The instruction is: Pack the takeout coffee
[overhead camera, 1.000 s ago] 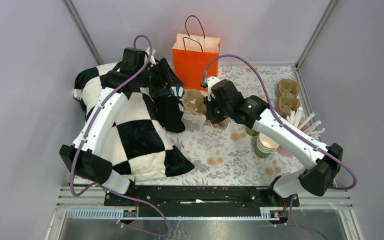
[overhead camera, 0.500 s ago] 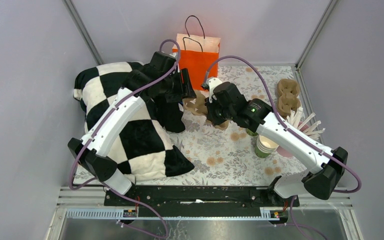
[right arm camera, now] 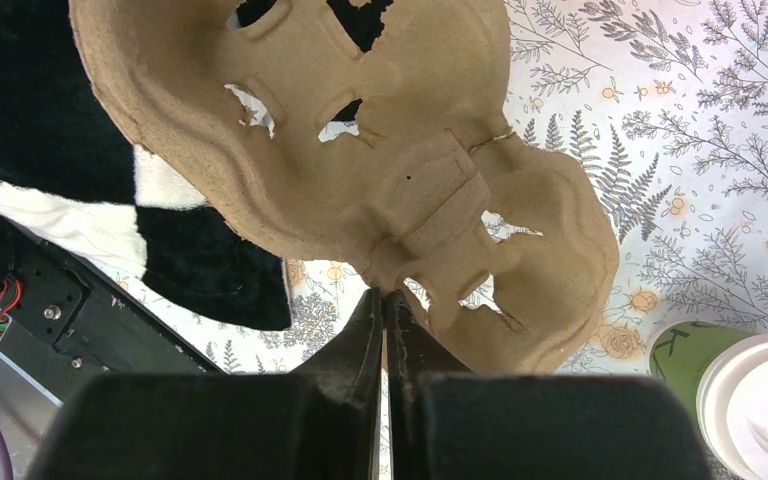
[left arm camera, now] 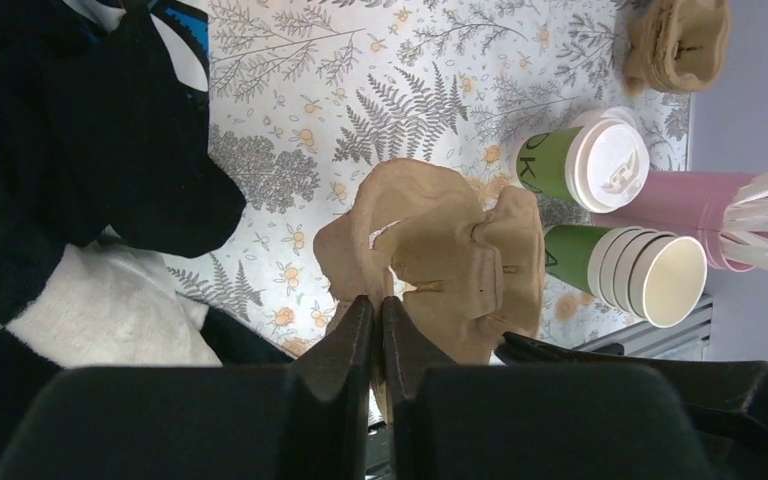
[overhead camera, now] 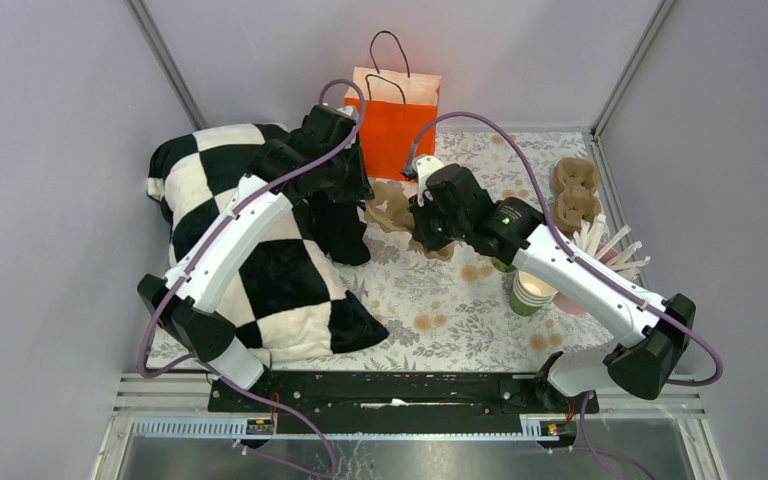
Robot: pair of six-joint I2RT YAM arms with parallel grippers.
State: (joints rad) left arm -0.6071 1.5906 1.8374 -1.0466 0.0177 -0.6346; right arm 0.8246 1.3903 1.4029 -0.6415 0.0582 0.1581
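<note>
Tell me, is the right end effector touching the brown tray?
Touching. In the right wrist view the right end effector is shut on the edge of the tray, its tips pinching the cardboard with no gap.

Plain lilac walls (overhead camera: pixel 50 200) enclose a fern-and-flower printed tablecloth (overhead camera: pixel 440 320) under even light

Floral table (overhead camera: pixel 440 315): checkered pillow (overhead camera: pixel 260 285), orange bag (overhead camera: pixel 392 125), takeout coffee (left arm camera: pixel 580 165), cup stack (overhead camera: pixel 530 292).
</note>
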